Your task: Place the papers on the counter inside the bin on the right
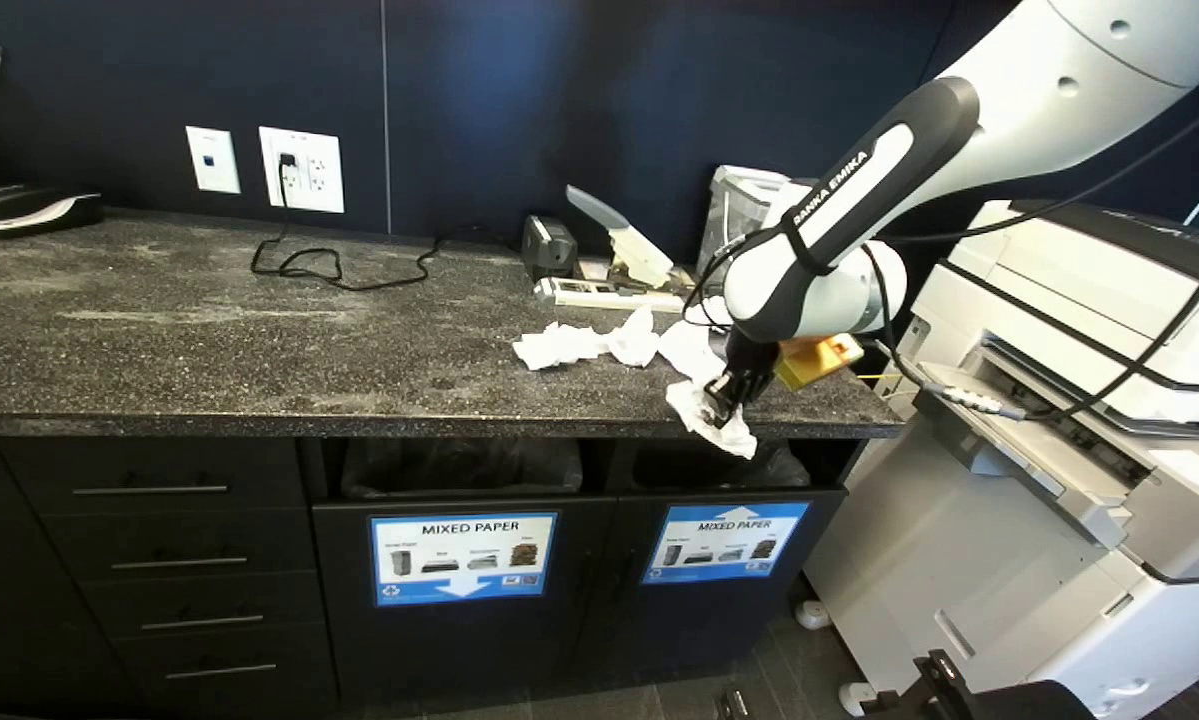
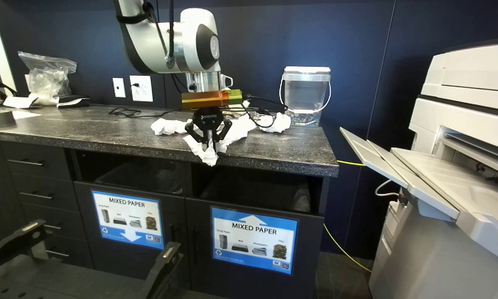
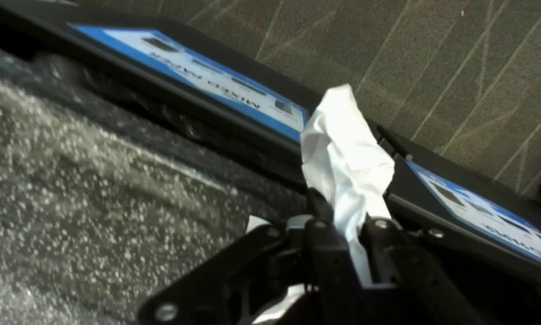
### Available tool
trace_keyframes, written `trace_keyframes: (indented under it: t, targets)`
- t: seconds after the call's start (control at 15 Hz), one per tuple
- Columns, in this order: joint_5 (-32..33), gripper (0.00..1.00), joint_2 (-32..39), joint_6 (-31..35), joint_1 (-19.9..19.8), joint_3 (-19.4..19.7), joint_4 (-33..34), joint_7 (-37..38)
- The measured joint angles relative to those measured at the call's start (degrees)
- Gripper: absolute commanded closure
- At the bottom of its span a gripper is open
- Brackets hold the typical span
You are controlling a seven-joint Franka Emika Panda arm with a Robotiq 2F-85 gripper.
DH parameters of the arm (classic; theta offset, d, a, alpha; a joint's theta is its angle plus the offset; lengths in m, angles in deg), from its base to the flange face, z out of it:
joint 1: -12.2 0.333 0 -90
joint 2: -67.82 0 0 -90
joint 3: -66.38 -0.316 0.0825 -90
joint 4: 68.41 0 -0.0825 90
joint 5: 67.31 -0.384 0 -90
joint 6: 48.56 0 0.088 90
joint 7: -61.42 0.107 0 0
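Note:
My gripper [image 1: 727,398] is shut on a crumpled white paper [image 3: 347,149] near the front edge of the dark speckled counter [image 1: 259,365]. The held paper [image 2: 207,155] droops past that edge in both exterior views. Behind and beside the fingers lie more papers: a crumpled piece [image 2: 168,126] to the left, a bunched piece [image 2: 241,128] and another [image 2: 277,123] to the right. In an exterior view a paper [image 1: 559,345] lies left of the arm. Below the counter, the bin on the right [image 2: 302,198] is an open cabinet slot with a liner; its depth is dark.
A neighbouring slot [image 2: 145,176] opens left of the bin. At the back are a white stapler-like device [image 1: 627,245] with raised arm, a translucent tub [image 2: 307,89] and a black cord [image 1: 334,270]. The large printer [image 2: 460,112] stands right of the counter.

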Motion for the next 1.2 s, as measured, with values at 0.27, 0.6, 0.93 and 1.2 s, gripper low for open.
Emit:
trace_keyframes:
  t: [0.27,0.6,0.93,1.2]
  targets:
    - [0.0,0.87,-1.0,0.8,-0.4,2.7,-5.7,0.4]
    - [0.0,0.87,-1.0,5.0,-1.6,4.1,-10.9,2.8]
    - [-0.2,0.85,3.0,12.9,-1.4,5.9,-12.4,9.7]
    - [-2.5,0.85,9.9,21.4,-1.0,6.7,-11.3,15.0]
